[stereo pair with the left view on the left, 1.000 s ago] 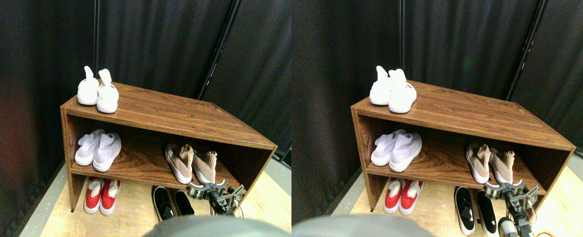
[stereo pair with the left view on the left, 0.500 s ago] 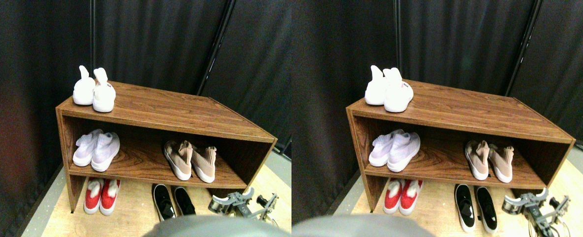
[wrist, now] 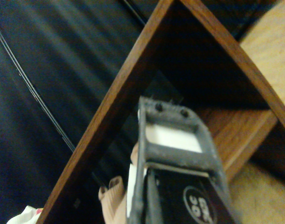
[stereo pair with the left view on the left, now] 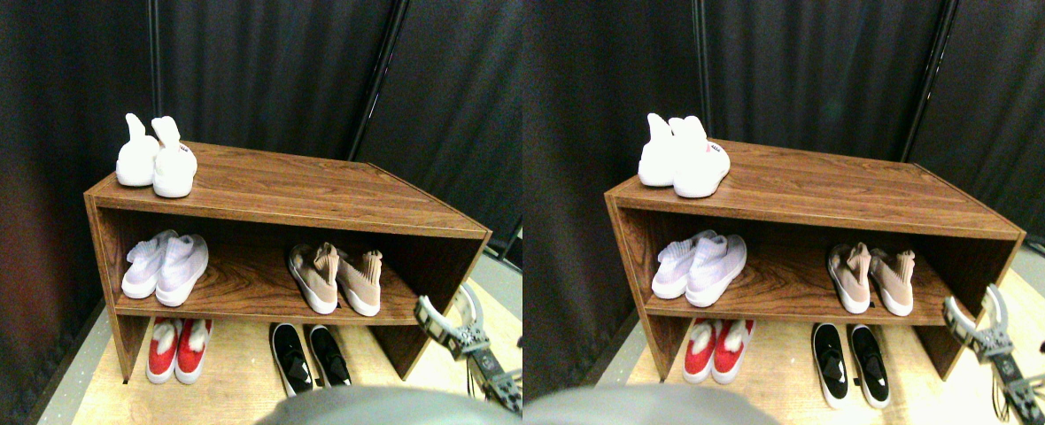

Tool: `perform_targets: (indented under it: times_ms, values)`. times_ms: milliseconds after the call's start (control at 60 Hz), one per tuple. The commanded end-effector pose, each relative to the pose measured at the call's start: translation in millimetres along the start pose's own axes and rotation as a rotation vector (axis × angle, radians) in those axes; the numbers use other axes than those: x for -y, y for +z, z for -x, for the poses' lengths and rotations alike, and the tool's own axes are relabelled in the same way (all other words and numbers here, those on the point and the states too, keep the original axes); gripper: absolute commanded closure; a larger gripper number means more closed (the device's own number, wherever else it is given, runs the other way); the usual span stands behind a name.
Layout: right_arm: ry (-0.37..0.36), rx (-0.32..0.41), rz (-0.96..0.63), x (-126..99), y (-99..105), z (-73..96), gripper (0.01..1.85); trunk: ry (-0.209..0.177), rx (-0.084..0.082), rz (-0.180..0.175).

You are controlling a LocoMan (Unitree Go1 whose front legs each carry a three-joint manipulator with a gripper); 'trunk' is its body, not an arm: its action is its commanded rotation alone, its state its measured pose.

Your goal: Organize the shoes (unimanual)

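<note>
Right gripper [stereo pair with the left view on the left: 445, 312] off shelf's right end [stereo pair with the left view on the left: 452, 266], jaws spread, holding nothing. Pink shoes [stereo pair with the left view on the left: 336, 279] paired on middle shelf, right side — black pair [stereo pair with the left view on the left: 310, 356] on floor [stereo pair with the left view on the left: 239, 372] below.

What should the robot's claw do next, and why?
Probably just keep backing away. The right gripper hangs open and empty beside the rack's right end, and every pair already sits neatly: white on top, lavender and pink on the shelf, red and black on the floor.
</note>
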Motion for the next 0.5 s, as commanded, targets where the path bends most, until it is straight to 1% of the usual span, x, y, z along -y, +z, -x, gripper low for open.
perform_targets:
  times_ms: [17, 83, 117, 183, 217, 283, 300, 317, 333, 350, 400, 433, 467, 500]
  values:
    - [0.006, 0.057, -0.001, 4, 8, -14.5, 1.8, 0.001, -0.004, 0.026]
    - [-0.032, 0.073, -0.014, 11, 10, -29.5, 1.8, 0.001, -0.004, 0.026]
    - [-0.044, 0.067, -0.017, 16, 9, -36.5, 1.8, 0.001, -0.004, 0.026]
    - [-0.069, 0.071, -0.018, 25, 4, -49.2, 1.8, 0.007, -0.003, 0.033]
    - [-0.071, 0.07, -0.019, 27, 3, -50.8, 1.8, 0.007, -0.003, 0.033]
    - [-0.097, 0.05, -0.032, 36, -1, -61.6, 1.8, 0.007, -0.003, 0.033]
    - [-0.103, 0.051, -0.035, 37, -2, -62.7, 1.8, 0.007, -0.003, 0.033]
    - [-0.11, 0.073, -0.044, 37, -5, -64.2, 1.8, 0.012, -0.002, 0.034]
    - [-0.112, 0.075, -0.046, 39, -6, -66.5, 1.8, 0.012, -0.002, 0.034]
    - [-0.112, 0.059, -0.047, 41, -7, -69.6, 1.8, 0.012, -0.002, 0.034]
    - [-0.122, 0.053, -0.067, 43, -9, -72.6, 1.8, 0.012, -0.002, 0.034]
    - [-0.153, 0.084, -0.079, 45, -12, -77.1, 1.8, 0.012, -0.002, 0.034]
    - [-0.16, 0.066, -0.067, 47, -14, -80.5, 1.8, 0.012, -0.002, 0.034]
    - [-0.171, 0.064, -0.067, 50, -16, -84.8, 1.8, 0.014, -0.001, 0.038]
